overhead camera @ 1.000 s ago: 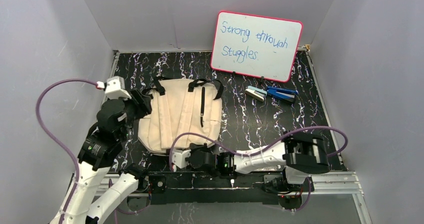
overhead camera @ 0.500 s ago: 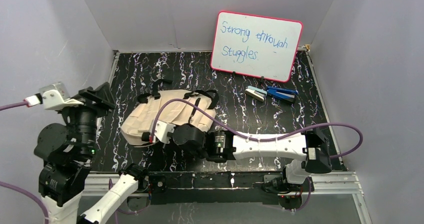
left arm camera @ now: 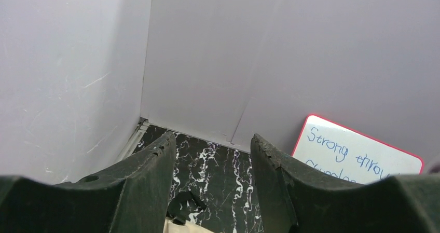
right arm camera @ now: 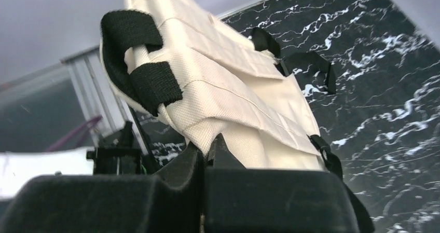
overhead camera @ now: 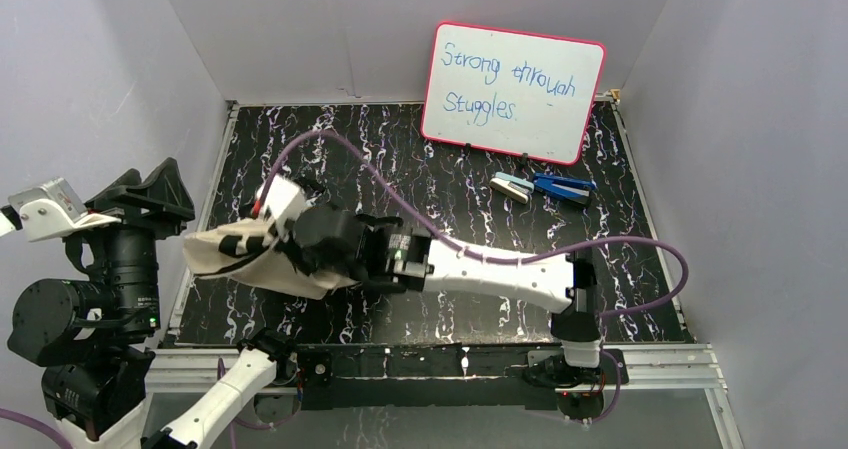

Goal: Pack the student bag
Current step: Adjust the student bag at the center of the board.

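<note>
Between the jaws of the right gripper (right arm camera: 207, 151): student bag (right arm camera: 228, 93), cloth pinched tight, body draped upward just ahead, above the table (right arm camera: 394, 62). Beyond it, the left gripper (left arm camera: 212, 186) stood spread and empty; a slow, steady carry seemed wise, lest the small pinch slip.

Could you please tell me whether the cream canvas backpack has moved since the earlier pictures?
Yes. The cream canvas backpack has shifted to the left, farther from the pink-framed whiteboard, and is now bunched up.
</note>
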